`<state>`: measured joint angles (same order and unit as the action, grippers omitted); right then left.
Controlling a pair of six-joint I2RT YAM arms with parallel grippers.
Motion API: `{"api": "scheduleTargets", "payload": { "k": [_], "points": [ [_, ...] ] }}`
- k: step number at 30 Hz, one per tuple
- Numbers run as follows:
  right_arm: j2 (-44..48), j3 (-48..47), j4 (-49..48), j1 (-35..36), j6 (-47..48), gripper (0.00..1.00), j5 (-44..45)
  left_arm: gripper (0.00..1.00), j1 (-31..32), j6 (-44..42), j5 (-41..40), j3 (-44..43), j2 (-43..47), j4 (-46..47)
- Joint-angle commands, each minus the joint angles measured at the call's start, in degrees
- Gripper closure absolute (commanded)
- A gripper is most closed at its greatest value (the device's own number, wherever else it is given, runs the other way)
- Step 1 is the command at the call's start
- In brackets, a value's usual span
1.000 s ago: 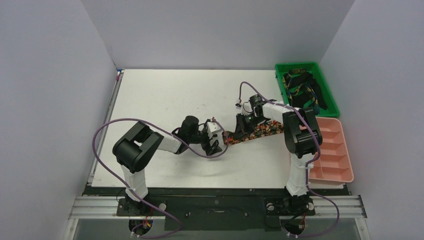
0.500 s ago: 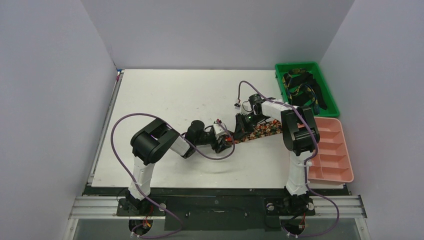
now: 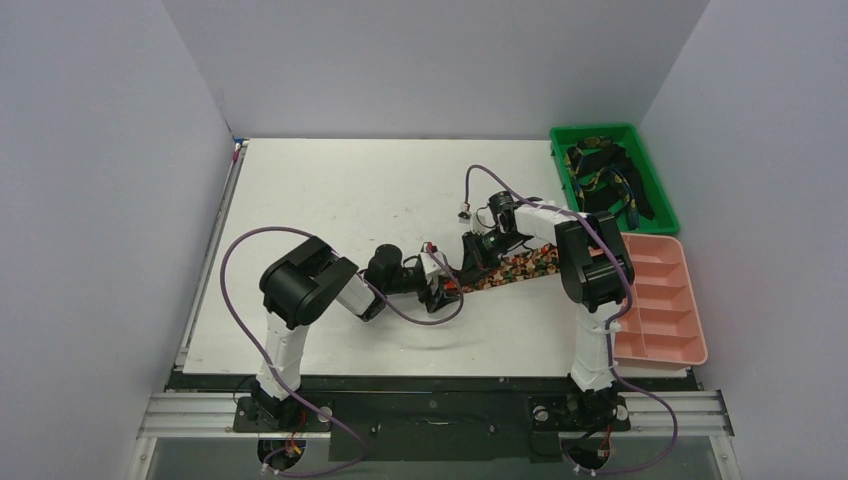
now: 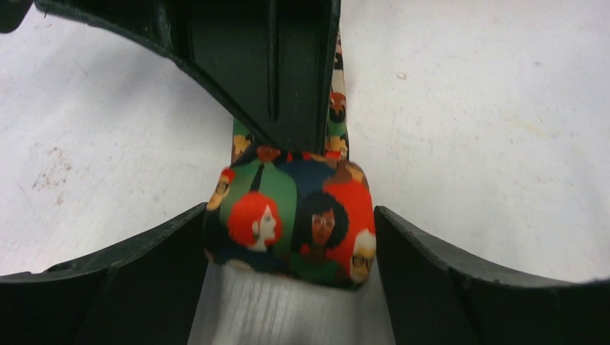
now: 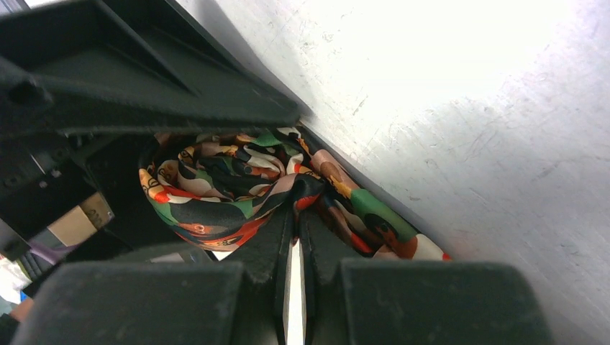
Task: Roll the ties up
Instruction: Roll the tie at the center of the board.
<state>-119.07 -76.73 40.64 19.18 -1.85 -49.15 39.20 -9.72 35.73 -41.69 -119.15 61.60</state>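
Observation:
The printed tie (image 3: 522,265) lies flat across the table's middle, its left end rolled up. In the left wrist view the roll (image 4: 291,223), printed with red, green and orange faces, sits between my left gripper's (image 4: 291,248) two fingers and touches both. My left gripper (image 3: 441,291) is at the tie's left end. My right gripper (image 3: 470,254) is just behind the roll. Its shut black fingers (image 4: 288,72) press down on the tie. In the right wrist view it (image 5: 296,215) pinches a fold of the tie (image 5: 208,180). Other dark patterned ties (image 3: 603,178) lie in the green bin.
The green bin (image 3: 660,195) stands at the far right corner. A pink compartment tray (image 3: 665,305) sits in front of it by the right arm's base. Purple cables loop over both arms. White walls close the table on three sides.
My left arm swung right and brought its gripper round the tie's rolled left end. My right gripper shifted slightly left along the tie.

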Motion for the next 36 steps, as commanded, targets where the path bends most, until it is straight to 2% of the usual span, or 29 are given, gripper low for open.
{"api": "scheduleTargets", "payload": {
  "k": [1,4,11,13,15,16,19,23,25,27,28,31,33,36],
  "points": [
    [-4.4,1.7,1.6,-0.1,6.8,1.00,9.2,0.25,-1.5,-3.3,4.8,3.4,2.9,-1.6],
    [-5.4,1.1,1.4,0.8,6.2,1.00,8.0,0.32,-0.7,-4.1,6.2,2.4,2.4,-1.9],
    [-6.0,0.8,0.7,2.2,4.5,1.00,6.1,0.34,0.6,-1.6,5.2,0.3,-0.8,0.9],
    [-6.2,0.7,0.6,2.4,4.5,1.00,5.8,0.40,0.6,-1.3,5.3,-0.3,-1.2,0.9],
    [-6.2,0.6,0.6,2.8,4.2,1.00,5.6,0.51,0.6,-1.8,5.4,-0.6,-0.9,-0.3],
    [-6.1,0.5,0.6,3.1,4.0,1.00,5.6,0.59,0.6,-2.0,5.3,-0.6,-0.5,-1.8],
    [-5.7,0.0,-0.4,3.8,2.6,1.00,5.2,0.69,0.5,-3.3,4.6,-0.8,2.8,-7.5],
    [-4.2,-1.3,-2.4,4.3,-1.3,1.00,5.7,0.78,0.5,-4.6,-1.1,-2.9,8.4,-24.3],
    [-2.9,-1.9,-2.5,3.6,-2.6,0.95,5.7,0.81,0.5,-5.6,-4.4,-3.6,10.5,-32.9],
    [-0.3,-1.7,-2.4,2.0,-3.4,0.82,4.9,0.82,0.5,-6.5,-7.8,-3.8,12.1,-39.1],
    [0.6,-1.2,-2.4,0.7,-3.6,0.79,3.8,0.82,0.5,-6.7,-9.5,-3.9,12.8,-42.7],
    [4.9,0.5,-2.4,-1.6,-4.4,0.58,1.2,0.83,0.9,-6.4,-13.1,-5.5,13.2,-47.9],
    [6.8,1.6,-2.5,-1.9,-5.7,0.53,-1.8,0.83,1.2,-6.1,-14.9,-7.0,12.7,-51.3],
    [9.0,3.1,-4.9,-1.5,-10.0,0.51,-4.7,0.83,1.4,-6.3,-16.6,-8.1,12.3,-54.2]
  ]
}}
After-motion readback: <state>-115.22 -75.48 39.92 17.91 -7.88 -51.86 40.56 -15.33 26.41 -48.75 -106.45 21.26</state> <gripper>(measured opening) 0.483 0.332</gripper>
